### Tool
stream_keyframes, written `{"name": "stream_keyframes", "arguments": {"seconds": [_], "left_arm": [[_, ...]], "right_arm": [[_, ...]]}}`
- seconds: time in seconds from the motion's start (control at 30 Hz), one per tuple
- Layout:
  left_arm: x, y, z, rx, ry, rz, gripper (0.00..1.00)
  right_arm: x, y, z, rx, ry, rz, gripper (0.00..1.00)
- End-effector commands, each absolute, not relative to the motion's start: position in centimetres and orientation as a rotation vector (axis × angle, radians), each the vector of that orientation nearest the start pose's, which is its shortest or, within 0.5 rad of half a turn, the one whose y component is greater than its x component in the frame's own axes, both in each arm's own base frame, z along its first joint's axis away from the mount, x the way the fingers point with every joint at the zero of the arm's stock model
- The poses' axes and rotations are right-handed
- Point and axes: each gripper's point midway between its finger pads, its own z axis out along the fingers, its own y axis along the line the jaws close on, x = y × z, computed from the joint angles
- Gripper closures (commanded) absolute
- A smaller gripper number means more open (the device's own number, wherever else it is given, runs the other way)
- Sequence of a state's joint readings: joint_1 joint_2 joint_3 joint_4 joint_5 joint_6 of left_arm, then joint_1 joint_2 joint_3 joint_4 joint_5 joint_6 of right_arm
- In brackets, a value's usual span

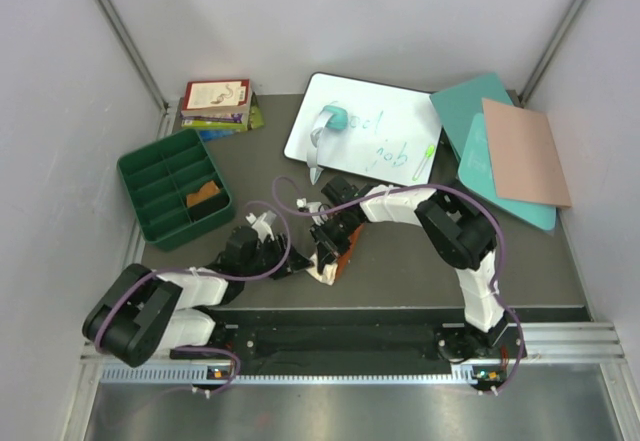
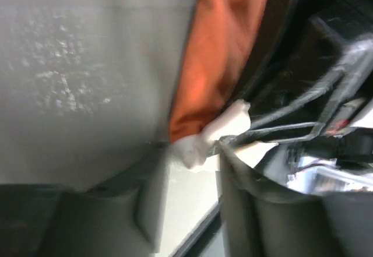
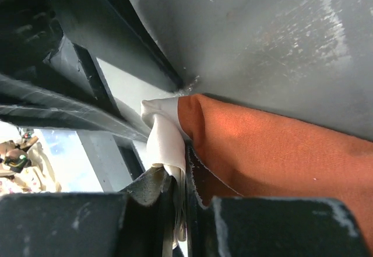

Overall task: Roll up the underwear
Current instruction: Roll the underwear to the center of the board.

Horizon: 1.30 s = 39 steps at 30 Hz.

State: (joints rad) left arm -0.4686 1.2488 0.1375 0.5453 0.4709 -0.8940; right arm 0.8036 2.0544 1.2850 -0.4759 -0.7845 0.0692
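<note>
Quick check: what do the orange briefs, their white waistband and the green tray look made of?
Rust-orange briefs: matte cloth, fine weave lines, soft folds. White waistband: smoother cloth band, probably elastic; creased. Green compartment tray: likely rigid moulded plastic; thin straight dividers.

On the dark tabletop, a green compartment tray sits at nine o'clock and a stack of books at eleven. At twelve lies a scribbled whiteboard carrying a green marker. At two, a pink board overlaps teal boards.
</note>
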Motion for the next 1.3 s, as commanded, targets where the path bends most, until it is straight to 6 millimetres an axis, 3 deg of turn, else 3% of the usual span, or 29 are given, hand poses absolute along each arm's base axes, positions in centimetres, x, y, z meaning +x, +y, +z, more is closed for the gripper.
{"name": "stream_keyframes", "arguments": {"seconds": [0.0, 0.1, 0.13, 0.27, 0.3, 0.33, 0.37, 0.43, 0.5, 0.53, 0.63, 0.67, 0.8, 1.07, 1.27], "left_arm": [[19.3, -22.1, 2.0, -0.180, 2.372, -1.184, 0.65], [19.1, -22.0, 0.8, -0.216, 2.419, -1.145, 0.86], [19.0, -21.9, 0.3, -0.226, 2.443, -1.131, 0.89], [18.6, -21.8, -0.5, -0.239, 2.485, -1.099, 0.93], [18.5, -21.8, -0.5, -0.238, 2.489, -1.098, 0.94], [18.6, -22.0, -0.4, -0.236, 2.489, -1.099, 0.94], [18.4, -21.9, -0.6, -0.244, 2.509, -1.081, 0.94], [18.5, -21.9, -0.4, -0.261, 2.515, -1.068, 0.94], [18.6, -21.8, -0.2, -0.301, 2.518, -1.064, 0.94], [18.6, -21.9, 0.0, -0.310, 2.514, -1.069, 0.94], [18.8, -21.8, 0.3, -0.351, 2.510, -1.055, 0.94], [18.8, -21.9, 0.4, -0.364, 2.510, -1.054, 0.94], [19.0, -22.0, 0.8, -0.378, 2.508, -1.053, 0.94], [18.8, -22.3, 0.7, -0.404, 2.521, -1.060, 0.94], [18.9, -22.4, 1.0, -0.409, 2.512, -1.057, 0.95]], "right_arm": [[19.6, 36.6, 1.5, -1.248, 2.570, 1.220, 0.92], [20.2, 36.4, 2.6, -1.209, 2.546, 1.207, 0.81], [20.7, 36.3, 3.0, -1.176, 2.544, 1.186, 0.68], [22.7, 34.5, 5.8, -1.050, 2.506, 1.066, 0.47], [23.2, 34.1, 8.3, -1.016, 2.444, 1.049, 0.44], [24.3, 33.3, 8.8, -0.929, 2.455, 0.969, 0.36], [24.2, 32.4, 9.1, -0.886, 2.460, 0.923, 0.33], [24.3, 31.6, 11.8, -0.788, 2.407, 0.902, 0.30], [23.4, 31.2, 11.6, -0.725, 2.378, 0.949, 0.29], [21.8, 30.5, 11.0, -0.660, 2.408, 1.001, 0.28], [21.0, 31.3, 11.7, -0.557, 2.336, 1.148, 0.25], [20.1, 30.9, 10.2, -0.531, 2.365, 1.161, 0.23], [19.4, 31.1, 9.1, -0.472, 2.326, 1.243, 0.21], [18.1, 32.4, 7.1, -0.485, 2.341, 1.271, 0.20], [17.3, 32.6, 5.4, -0.492, 2.414, 1.179, 0.20]]}}
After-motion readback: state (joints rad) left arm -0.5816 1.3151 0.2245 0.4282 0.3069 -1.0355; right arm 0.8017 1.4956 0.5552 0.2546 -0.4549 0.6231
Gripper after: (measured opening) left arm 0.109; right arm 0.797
